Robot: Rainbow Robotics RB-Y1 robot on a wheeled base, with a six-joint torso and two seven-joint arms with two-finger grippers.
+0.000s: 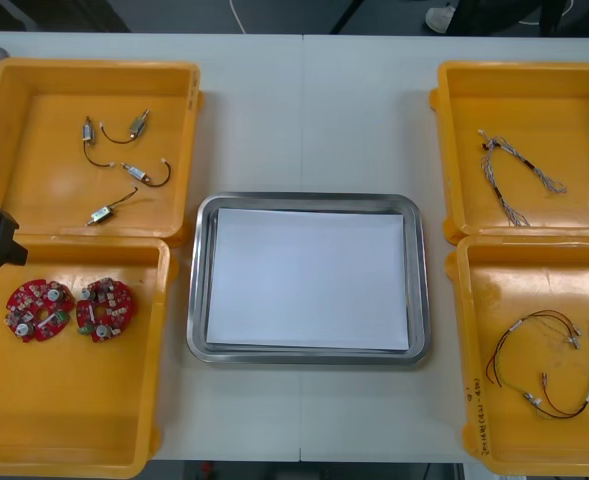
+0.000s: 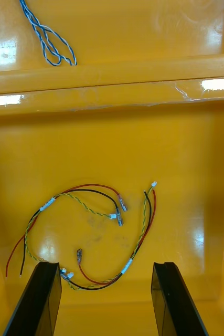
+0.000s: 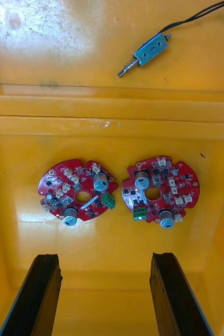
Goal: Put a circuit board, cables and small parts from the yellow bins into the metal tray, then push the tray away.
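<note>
**Tray bare, both grippers spread over their bins**

I take the metal tray [image 1: 421,290] as my mark. It holds nothing but its white liner, so by my reading no item has gone in yet.

To the tray's left, in the nearer yellow bin [image 1: 64,400], two round red circuit boards [image 3: 77,191] lie flat side by side, just apart. My left gripper [image 3: 105,257] hangs over that bin with its fingers wide and nothing between them, the boards a little beyond the tips. In the farther bin on that side of the tray lie the small metal parts [image 1: 124,160] on thin black leads.

To the tray's right, my right gripper [image 2: 106,265] is likewise spread and unloaded above the nearer bin [image 1: 504,440], where the red and yellow cables [image 2: 91,231] lie in loose loops. The twisted blue and white cable [image 1: 514,175] is in the bin beyond.

I expect the boards to be light and stiff but delicate, since capacitors and green connectors stand proud of the top face. I would pinch a board across its outer rim and keep off the components. Lying flat on glossy plastic, it may skid before the fingers bite.

The cables look limp and nearly weightless. I would close where several strands cross, near the looped middle, and expect the ends to trail.
</note>
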